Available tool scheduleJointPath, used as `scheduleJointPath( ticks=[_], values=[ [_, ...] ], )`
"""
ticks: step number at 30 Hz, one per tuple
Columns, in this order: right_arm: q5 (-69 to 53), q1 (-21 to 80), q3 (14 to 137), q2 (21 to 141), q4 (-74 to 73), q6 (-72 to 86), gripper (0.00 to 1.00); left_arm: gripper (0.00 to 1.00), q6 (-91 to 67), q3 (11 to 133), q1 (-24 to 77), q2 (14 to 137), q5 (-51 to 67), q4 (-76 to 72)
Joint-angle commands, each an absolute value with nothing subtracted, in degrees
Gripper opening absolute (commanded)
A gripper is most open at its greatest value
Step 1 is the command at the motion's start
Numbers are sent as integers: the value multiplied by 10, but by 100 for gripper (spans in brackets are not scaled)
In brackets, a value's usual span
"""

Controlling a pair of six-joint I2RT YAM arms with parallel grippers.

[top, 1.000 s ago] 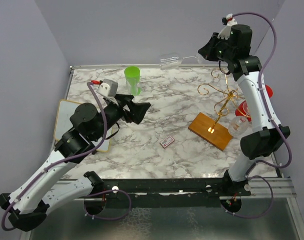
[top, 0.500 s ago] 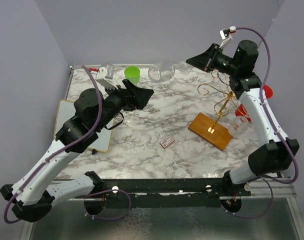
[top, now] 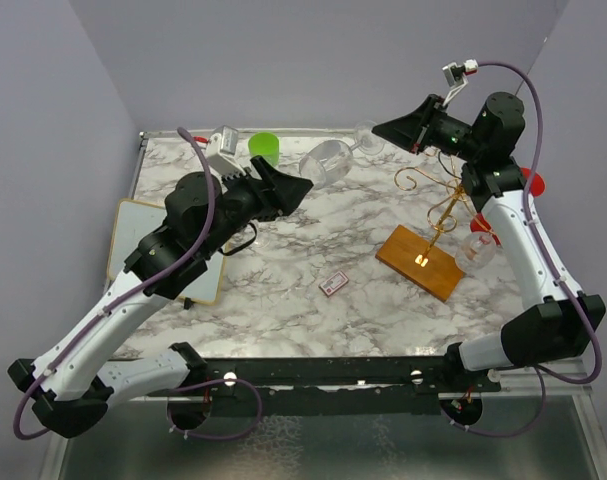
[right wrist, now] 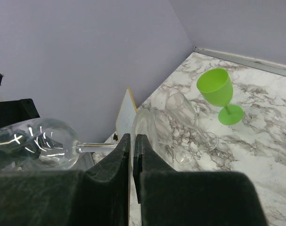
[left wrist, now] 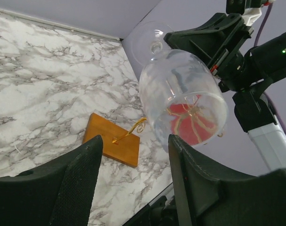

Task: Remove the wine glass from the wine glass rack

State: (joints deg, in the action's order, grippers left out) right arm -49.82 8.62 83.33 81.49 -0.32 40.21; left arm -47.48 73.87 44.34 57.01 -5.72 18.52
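My right gripper (top: 380, 130) is raised at the back of the table, shut on the foot of a clear wine glass (top: 326, 160). The glass lies sideways in the air, bowl pointing left. In the right wrist view the jaws (right wrist: 133, 141) pinch the foot's thin disc, and the stem runs left to the bowl (right wrist: 34, 143). My left gripper (top: 299, 188) is open, its tips just short of the bowl. In the left wrist view the bowl (left wrist: 180, 94) hangs above the right finger (left wrist: 194, 174). The gold wire rack (top: 438, 195) stands on its wooden base (top: 423, 262), also in the left wrist view (left wrist: 112, 141).
A second clear glass (top: 478, 250) hangs at the rack's right side, with red cups (top: 531, 182) behind it. A green goblet (top: 265, 147) stands at the back. A white board (top: 148, 245) lies at the left and a small card (top: 333, 283) near the middle.
My right gripper has carried the glass left and higher, away from the rack. My left arm has risen and reached right, bringing its open jaws up to the bowl.
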Motion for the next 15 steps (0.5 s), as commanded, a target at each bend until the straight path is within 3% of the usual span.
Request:
scheduleJointPath(
  ticks=[1,7,15],
  values=[
    [-494,88,833,788,14,384,1,56,-464,768,444,598,-43,195],
    [-468,89,831,773,-4,357,1,43,-444,805,444,634,-51,209],
    [-444,93,828,764,-15,333,1,12,-426,858,444,677,-64,222]
  ],
)
